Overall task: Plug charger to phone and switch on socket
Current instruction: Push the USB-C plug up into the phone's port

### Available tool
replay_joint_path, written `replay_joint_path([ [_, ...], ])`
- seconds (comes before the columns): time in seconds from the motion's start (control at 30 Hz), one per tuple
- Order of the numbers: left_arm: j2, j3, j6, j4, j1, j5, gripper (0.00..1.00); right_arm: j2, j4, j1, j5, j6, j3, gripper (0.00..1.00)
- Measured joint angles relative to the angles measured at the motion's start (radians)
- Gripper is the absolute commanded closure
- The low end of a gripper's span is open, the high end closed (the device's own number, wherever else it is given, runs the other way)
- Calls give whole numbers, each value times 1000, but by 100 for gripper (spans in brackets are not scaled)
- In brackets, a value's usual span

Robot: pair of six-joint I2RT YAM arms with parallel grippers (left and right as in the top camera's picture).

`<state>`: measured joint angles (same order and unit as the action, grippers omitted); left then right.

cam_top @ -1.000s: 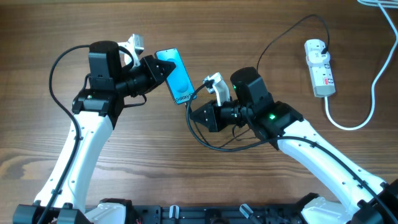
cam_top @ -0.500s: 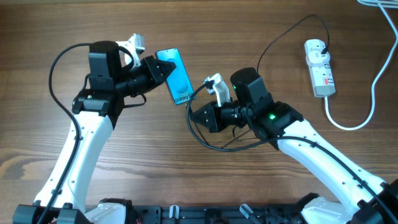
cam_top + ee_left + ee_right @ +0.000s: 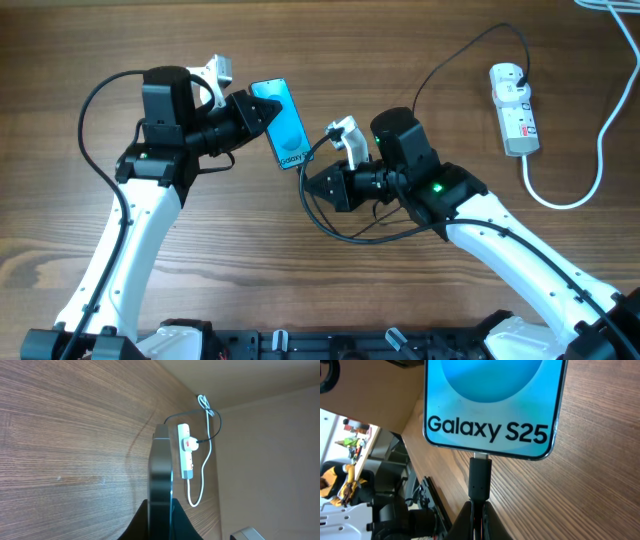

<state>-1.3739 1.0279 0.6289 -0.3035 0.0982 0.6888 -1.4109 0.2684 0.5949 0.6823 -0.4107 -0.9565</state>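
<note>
- While my left claw is clamped on the flat rectangular teal-screened phone, my right claw is closed on the small plug tip of the thin black charger cable.
- Phone location: between the two arms, upper middle of the brown wooden table. It looks lifted off the wood and tilted, not lying flat.
- Left wrist view shows the phone edge-on, so my fingers sit on its front and back faces at one end, and the port end is free.
- Long axis runs upper-left to lower-right in the overhead view. The "Galaxy S25" end and its port point at my right claw.
- Right wrist view: the plug body is in line with that axis and centred on the bottom edge, with a sliver of metal tip showing at the port. I can't tell whether it is fully seated.
- Handling, my read: the phone is light, rigid and glass-faced, so slippery. Hold the faces firmly and don't twist.
- The plug is stiff and the cable limp. Grip the plug body, not the cable, and push straight along the axis; side load could bend the tip.
- The white elongated socket strip lies well apart at far right, switch not yet touched.
</note>
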Motion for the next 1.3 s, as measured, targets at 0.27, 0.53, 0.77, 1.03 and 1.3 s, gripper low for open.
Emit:
replay_joint_path([
  [0.27, 0, 7, 0, 16, -2, -16, 96, -8, -51, 4, -29, -9, 0, 94],
  [0.53, 0, 7, -7, -6, 13, -19, 96, -8, 12, 5, -32, -12, -2, 74],
  [0.77, 0, 7, -7, -8, 13, -35, 96, -8, 7, 5, -9, -12, -2, 75],
  [1.03, 0, 7, -7, -8, 13, -33, 96, -8, -31, 4, -10, -11, -2, 80],
  [1.3, 0, 7, -7, -8, 13, -32, 96, -8, -35, 43, -63, 0, -2, 73],
])
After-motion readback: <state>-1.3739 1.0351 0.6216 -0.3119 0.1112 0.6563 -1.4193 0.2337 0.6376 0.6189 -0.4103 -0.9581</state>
